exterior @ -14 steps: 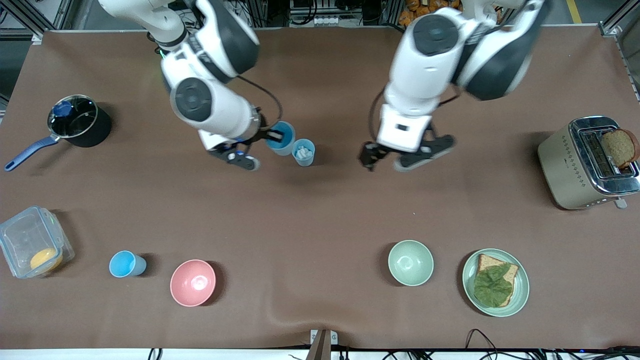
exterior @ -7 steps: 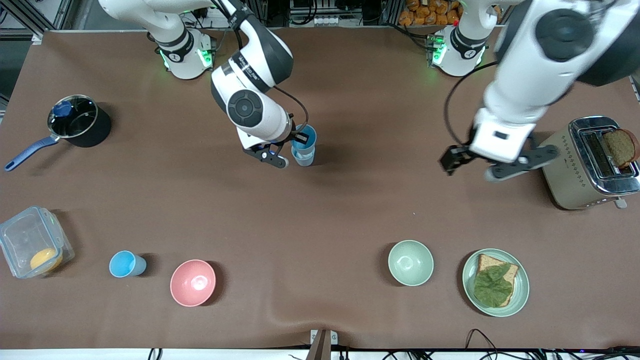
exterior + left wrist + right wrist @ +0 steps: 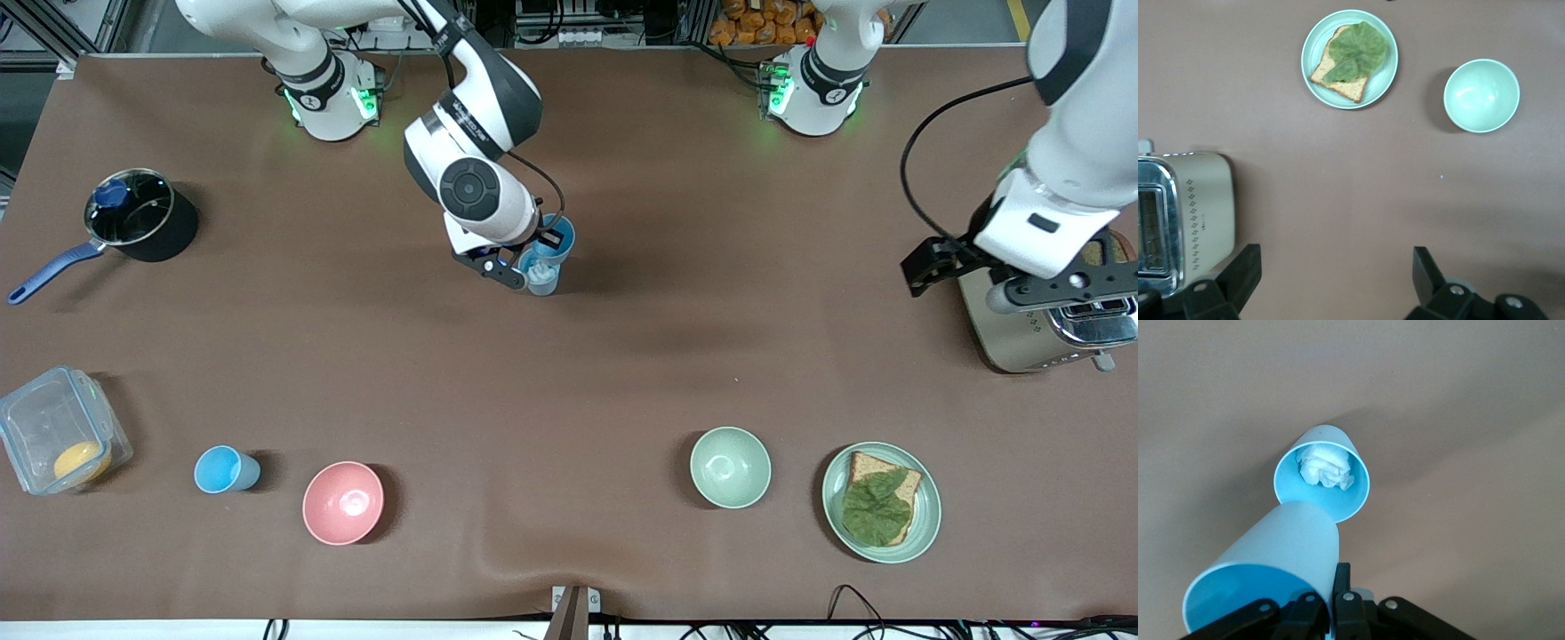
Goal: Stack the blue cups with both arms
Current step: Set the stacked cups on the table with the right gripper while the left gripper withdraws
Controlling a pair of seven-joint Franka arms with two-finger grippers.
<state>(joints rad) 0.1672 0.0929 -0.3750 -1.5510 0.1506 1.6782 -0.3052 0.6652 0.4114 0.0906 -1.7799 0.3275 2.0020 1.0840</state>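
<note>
We hold one blue cup (image 3: pixel 1265 580) pinched by its rim in the right gripper (image 3: pixel 520 258), just above the paper-stuffed cup (image 3: pixel 540 272) mid-tabletop. We should centre it, then lower straight. The left gripper (image 3: pixel 1013 280) waits over the toaster (image 3: pixel 1022 347), fingers spread.

blue cups: three (image 3: pixel 556 238) (image 3: pixel 540 273) (image 3: pixel 222 469)
bowls: two, one pink (image 3: pixel 343 502), one green (image 3: pixel 730 467)
plates: one (image 3: pixel 925 516)
toasters: one (image 3: pixel 1022 342)
saucepans: one (image 3: pixel 142 215)
clear containers: one (image 3: pixel 53 427)
arms: two
</note>
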